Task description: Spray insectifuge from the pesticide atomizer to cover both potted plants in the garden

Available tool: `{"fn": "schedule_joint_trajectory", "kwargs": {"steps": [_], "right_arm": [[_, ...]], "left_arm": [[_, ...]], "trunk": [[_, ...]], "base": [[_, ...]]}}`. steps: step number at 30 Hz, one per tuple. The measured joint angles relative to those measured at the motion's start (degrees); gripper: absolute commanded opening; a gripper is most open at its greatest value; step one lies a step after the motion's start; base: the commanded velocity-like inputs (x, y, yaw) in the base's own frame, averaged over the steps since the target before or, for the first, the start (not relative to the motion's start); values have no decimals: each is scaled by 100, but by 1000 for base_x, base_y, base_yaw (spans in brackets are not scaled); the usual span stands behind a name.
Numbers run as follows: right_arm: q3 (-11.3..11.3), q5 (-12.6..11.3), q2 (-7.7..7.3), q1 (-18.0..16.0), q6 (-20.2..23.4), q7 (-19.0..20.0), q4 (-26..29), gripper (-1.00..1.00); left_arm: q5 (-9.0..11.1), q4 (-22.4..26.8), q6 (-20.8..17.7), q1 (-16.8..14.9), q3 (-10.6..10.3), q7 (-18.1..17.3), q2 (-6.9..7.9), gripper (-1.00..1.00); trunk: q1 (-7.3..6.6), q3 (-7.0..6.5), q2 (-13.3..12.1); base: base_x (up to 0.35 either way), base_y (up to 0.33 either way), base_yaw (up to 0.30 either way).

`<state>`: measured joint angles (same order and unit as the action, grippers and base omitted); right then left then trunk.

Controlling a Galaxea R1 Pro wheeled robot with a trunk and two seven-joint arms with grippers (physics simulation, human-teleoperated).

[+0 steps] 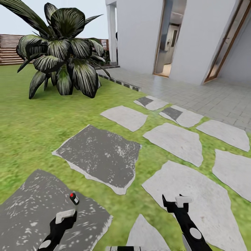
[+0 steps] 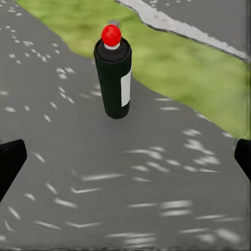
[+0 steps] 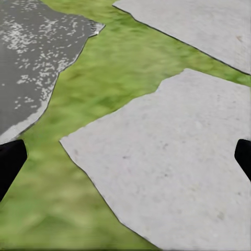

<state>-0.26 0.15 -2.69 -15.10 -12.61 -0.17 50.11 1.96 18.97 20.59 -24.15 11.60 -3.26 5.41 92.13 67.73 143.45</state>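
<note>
Dark paving slab (image 2: 157, 183): pesticide atomizer (image 2: 114, 78) upright; left tool (image 2: 125, 157) released, right tool (image 3: 125, 157) released

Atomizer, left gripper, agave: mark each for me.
atomizer (image 2: 112, 78), left wrist view, on the dark bottle body beside the pale label.
left gripper (image 1: 66, 217), head view, between its fingertips, short of the bottle.
agave (image 1: 64, 52), head view, on the central striped leaves.
</note>
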Motion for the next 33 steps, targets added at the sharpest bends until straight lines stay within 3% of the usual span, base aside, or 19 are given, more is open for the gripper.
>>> {"fn": "schedule_joint_trajectory", "kwargs": {"steps": [5,21,33], "right_arm": [[7,6,-3,0,-5,1,-4,100],[10,11,-100,1,-8,1,-8,100],[10,8,-122,1,-13,1,-8,100]], "left_arm": [[47,0,5,2,-5,-307,27,100],[43,2,6,-4,-4,-338,42,100],[35,1,4,-7,-12,-335,29,100]], "trunk": [[13,142,7],[54,504,28],[51,505,29]], "base": [[0,0,145],[0,0,9],[88,0,0]]}}
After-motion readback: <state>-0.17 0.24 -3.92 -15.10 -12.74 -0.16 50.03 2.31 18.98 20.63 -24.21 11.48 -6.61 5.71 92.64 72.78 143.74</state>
